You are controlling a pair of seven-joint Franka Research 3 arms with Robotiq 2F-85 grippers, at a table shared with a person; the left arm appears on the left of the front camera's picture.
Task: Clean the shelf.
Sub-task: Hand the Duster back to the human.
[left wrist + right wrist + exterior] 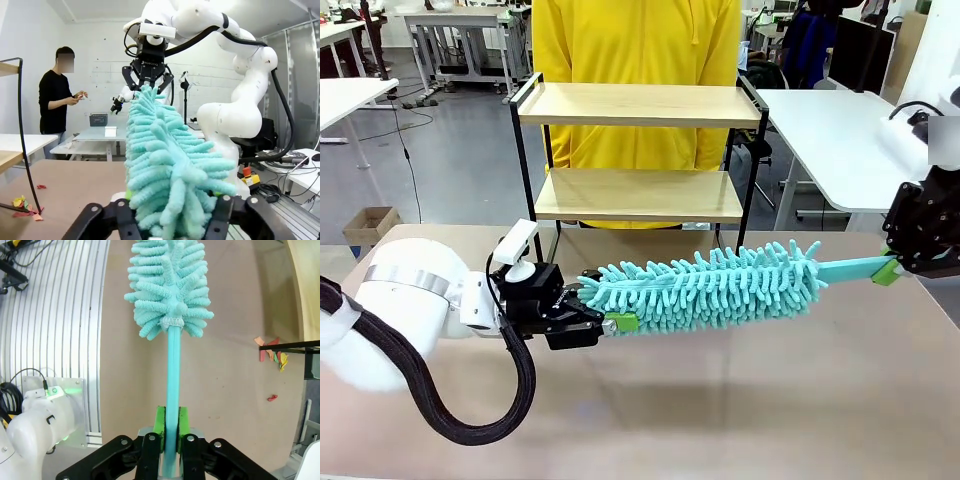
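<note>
Right claw [168,440] at right edge, pinched on duster handle [172,370]. Left claw [598,312], lower left, half-closed round duster head [720,285]; grip uncertain. Shelf [638,105] upper centre, on table, at far side. Risk: fluffy fibres slipping, duster dropping during handover.

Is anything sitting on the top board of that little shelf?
No. In the front view, the top wooden board of the shelf is bare; the duster hangs in front, held between the grippers.

Person in yellow top [635,40] behind table [720,400], coloured paper scraps [22,206], white desk [840,140] at right
</note>
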